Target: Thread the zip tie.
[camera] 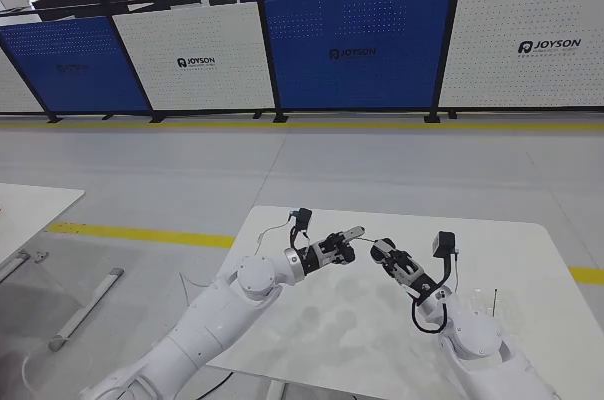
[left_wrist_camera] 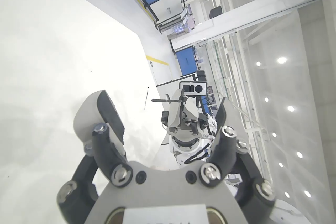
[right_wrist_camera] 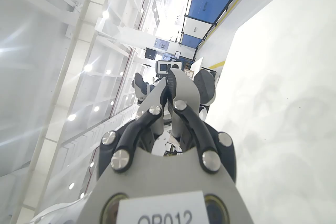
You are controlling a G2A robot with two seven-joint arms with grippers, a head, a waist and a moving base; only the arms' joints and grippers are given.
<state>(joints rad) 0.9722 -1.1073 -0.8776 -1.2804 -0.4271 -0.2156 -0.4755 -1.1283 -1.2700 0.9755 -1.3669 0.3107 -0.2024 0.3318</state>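
Observation:
My right gripper [camera: 382,246] hovers over the middle of the white table [camera: 502,240], shut on a black zip tie [left_wrist_camera: 160,100]. In the left wrist view the tie's end sticks out sideways from the closed fingertips. In the right wrist view the right gripper [right_wrist_camera: 169,79] has its pads pressed together, and the tie itself is hidden there. My left gripper [camera: 350,237] faces it tip to tip, a short gap away. It stands open, with wide-spread fingers [left_wrist_camera: 110,114] framing the right gripper and nothing between them.
A second thin black zip tie [left_wrist_camera: 146,98] lies flat on the table near the right arm's base, seen in the top view as a short dark line [camera: 495,298]. Bare tabletop lies all around both grippers. Beyond the table's far edge are floor and blue and white panels.

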